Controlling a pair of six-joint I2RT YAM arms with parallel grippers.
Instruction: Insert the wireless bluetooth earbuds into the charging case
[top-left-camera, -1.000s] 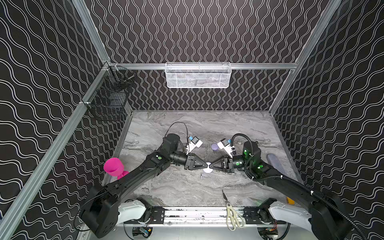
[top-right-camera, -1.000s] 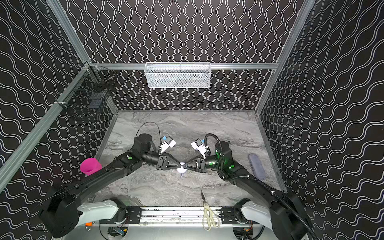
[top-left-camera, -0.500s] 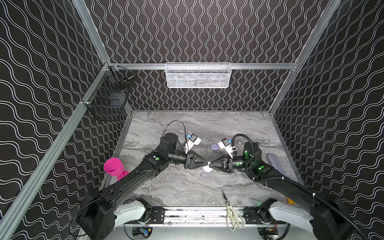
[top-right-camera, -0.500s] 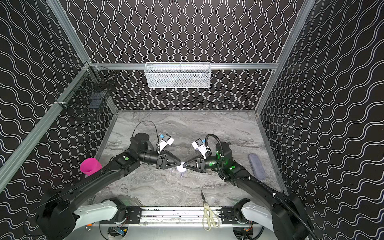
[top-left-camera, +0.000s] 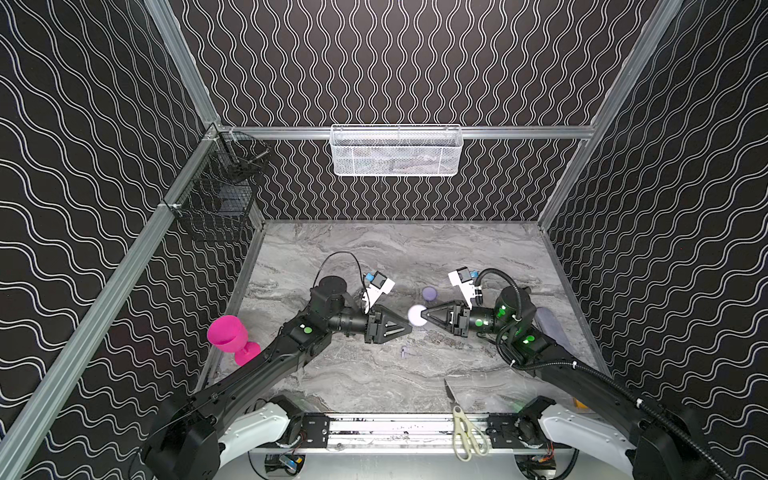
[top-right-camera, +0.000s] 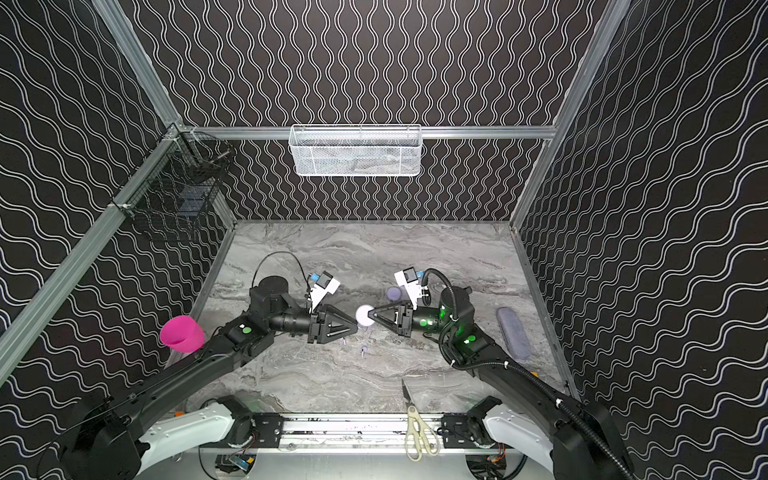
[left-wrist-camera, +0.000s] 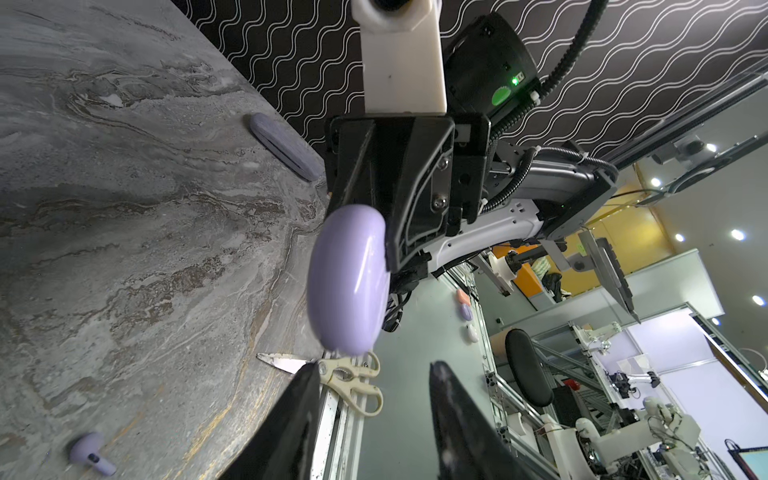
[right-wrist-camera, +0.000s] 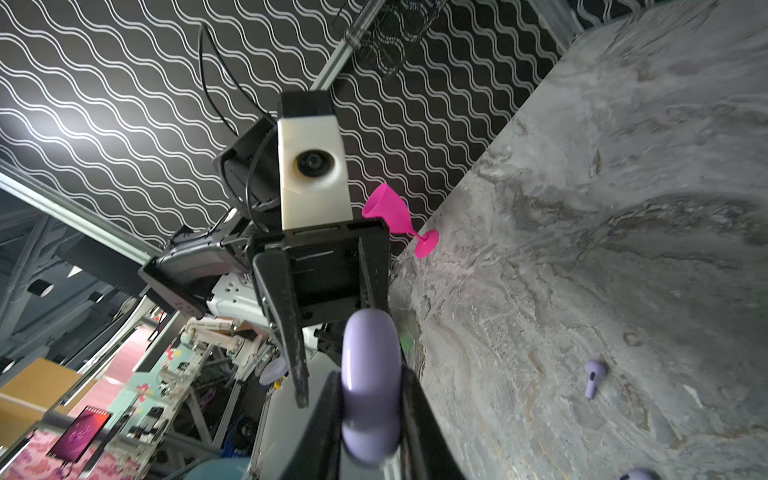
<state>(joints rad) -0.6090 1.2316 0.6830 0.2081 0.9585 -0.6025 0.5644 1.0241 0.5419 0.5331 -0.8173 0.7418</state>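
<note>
The right jaws are pinching the lavender charging case (top-left-camera: 417, 314) above the bench (top-left-camera: 374, 257), the left jaws are standing partly open, gripping nothing, tips just beside the case, while two earbuds are lying loose on the bench close by.

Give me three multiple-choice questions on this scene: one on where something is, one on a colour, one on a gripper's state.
1. Where do the scissors lie? A by the front rail; B at the far back; C mid-table.
2. What colour is the goblet? A green; B white; C pink.
3. The right gripper is: A open and empty; B shut on the round case; C out of view.
Answers: 1 A, their handles overlap the rail in both top views. 2 C, it is bright pink in both top views. 3 B, it pinches the case in both wrist views.
</note>
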